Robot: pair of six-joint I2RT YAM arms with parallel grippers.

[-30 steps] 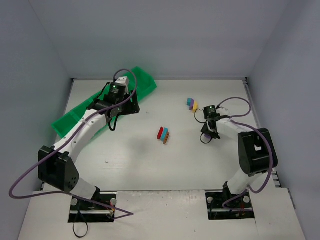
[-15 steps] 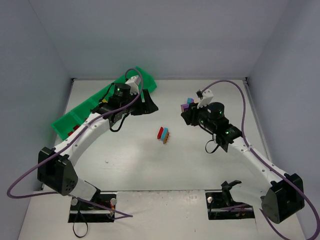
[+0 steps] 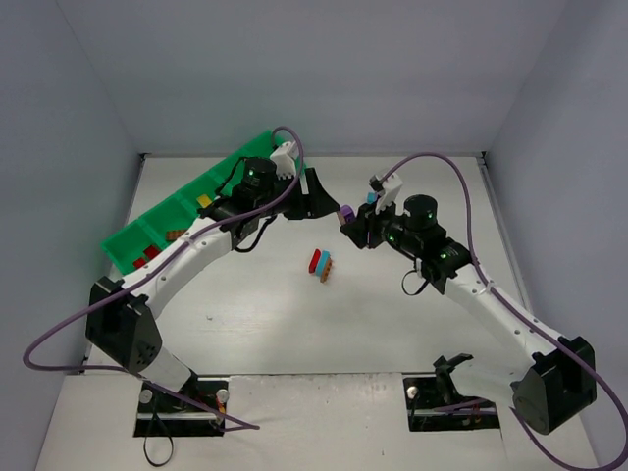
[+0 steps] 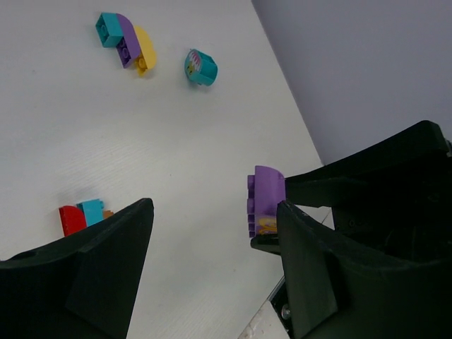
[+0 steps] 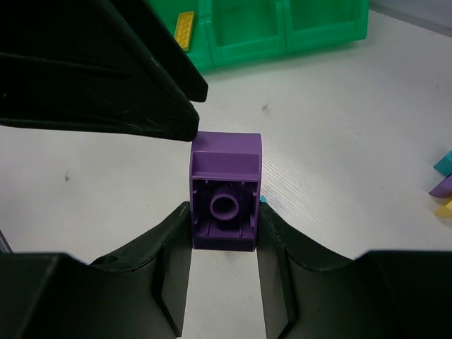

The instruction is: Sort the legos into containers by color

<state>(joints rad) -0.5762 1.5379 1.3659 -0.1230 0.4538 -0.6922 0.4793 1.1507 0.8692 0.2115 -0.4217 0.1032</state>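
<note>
Right wrist view showed the right claw [image 5: 224,244] clamped on a purple brick [image 5: 226,201], one finger pressed to each side, the brick's hollow underside facing the lens. The left claw [image 4: 212,272] stood spread wide with nothing in it, and the brick hung just ahead of its fingertips, nearer one finger; whether they touched, I could not tell. To the left of both claws lay the green tray [image 5: 282,49]. Below them, a red-teal-orange stack [image 3: 321,263] rested on the worktop [image 3: 294,324], well apart from either claw.
</note>
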